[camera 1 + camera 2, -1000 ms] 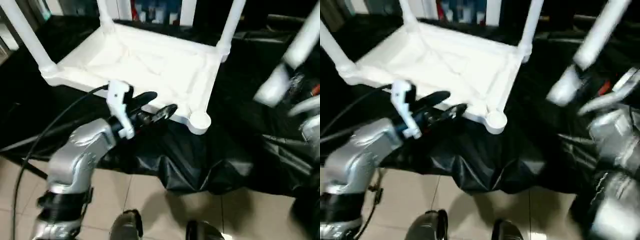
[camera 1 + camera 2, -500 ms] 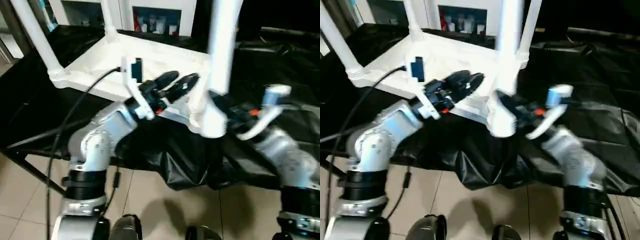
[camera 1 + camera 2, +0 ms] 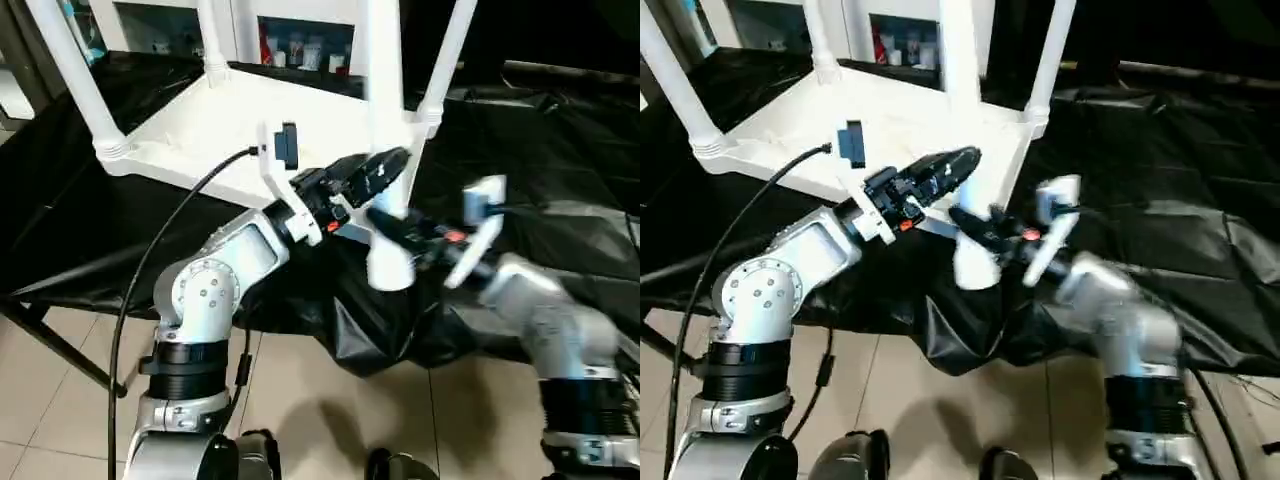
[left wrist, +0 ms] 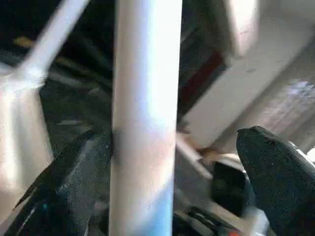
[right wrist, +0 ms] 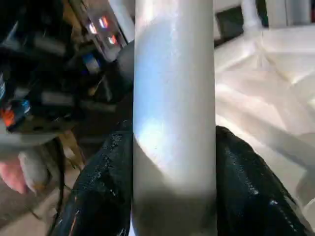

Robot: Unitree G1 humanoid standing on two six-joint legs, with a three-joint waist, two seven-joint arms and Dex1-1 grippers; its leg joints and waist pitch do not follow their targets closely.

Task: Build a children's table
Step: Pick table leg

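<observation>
— Children's table (image 3: pixel 250 130), small, all-white plastic, lies upside down on the black-draped bench (image 3: pixel 560 130), three legs fitted.
— And the fourth long round tapered white leg (image 3: pixel 384 130)?
— Upright at the near corner, clamped in the right gripper (image 5: pixel 172 196). The left gripper (image 4: pixel 172 187) gapes wide around it.

Even indoor light, glare on white plastic, perhaps motion-blurred wrist views.

Head stereo pair looks forward-down; wrist cameras close along own fingers; all share upright leg (image 3: pixel 383 110).
</observation>
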